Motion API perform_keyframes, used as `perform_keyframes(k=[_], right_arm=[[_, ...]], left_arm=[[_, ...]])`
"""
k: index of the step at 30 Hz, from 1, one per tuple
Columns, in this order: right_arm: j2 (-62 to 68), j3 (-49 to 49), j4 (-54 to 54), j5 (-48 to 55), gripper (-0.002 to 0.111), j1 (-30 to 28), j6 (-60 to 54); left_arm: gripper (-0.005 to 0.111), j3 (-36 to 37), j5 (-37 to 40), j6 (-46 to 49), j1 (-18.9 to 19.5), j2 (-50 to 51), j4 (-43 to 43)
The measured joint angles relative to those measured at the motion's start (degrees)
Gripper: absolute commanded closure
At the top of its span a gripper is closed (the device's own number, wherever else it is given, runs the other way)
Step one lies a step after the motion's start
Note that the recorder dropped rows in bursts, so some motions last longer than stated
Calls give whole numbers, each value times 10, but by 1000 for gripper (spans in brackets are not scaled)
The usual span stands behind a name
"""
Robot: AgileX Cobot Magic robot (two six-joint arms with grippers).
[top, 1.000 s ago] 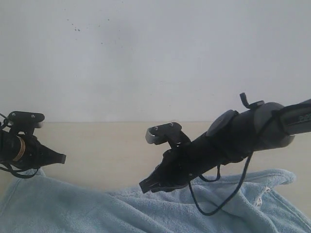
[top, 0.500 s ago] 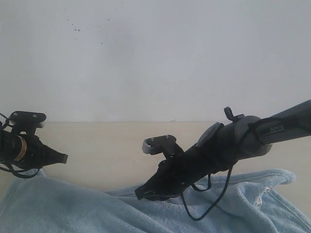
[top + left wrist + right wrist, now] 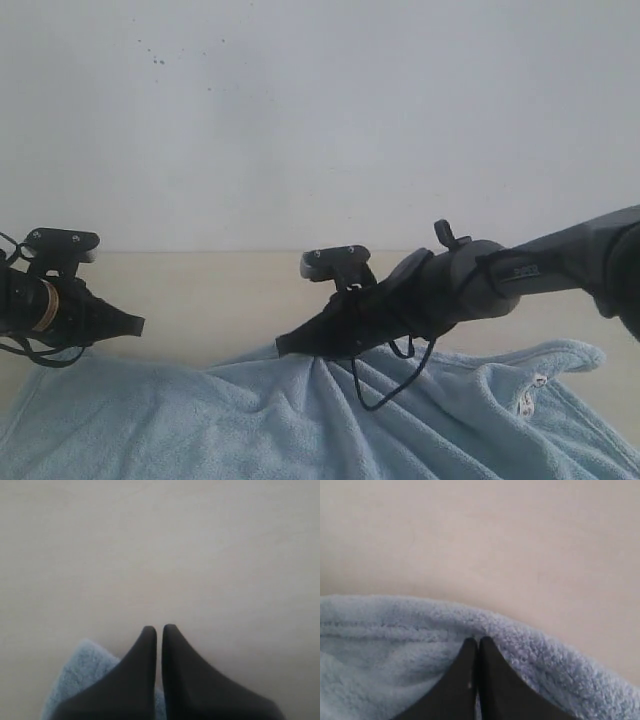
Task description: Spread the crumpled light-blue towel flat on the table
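Pale-blue towel point(image 3: 250, 425) with small white label point(image 3: 527, 397), plain cream table point(image 3: 220, 290), white wall point(image 3: 320, 120) with dark specks.

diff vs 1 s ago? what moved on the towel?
The right gripper, shut on the far edge of the towel, swung lower and flatter and pulled that edge further across the table. Folds now fan out from its tip. Nothing was newly grabbed or let go. The left gripper stayed shut by the left corner, barely shifted.
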Motion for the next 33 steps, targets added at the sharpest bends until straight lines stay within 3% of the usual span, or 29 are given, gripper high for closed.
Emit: perform_keyframes(k=[10, 21, 33], right_arm=[[4, -106, -14, 19, 106, -6, 33], [4, -112, -157, 161, 106, -7, 125], [46, -115, -180, 154, 106, 13, 140]], left_arm=[[103, 0, -2, 0, 0, 0, 0], [103, 1, -7, 0, 0, 22, 0], [103, 1, -19, 0, 0, 21, 0]])
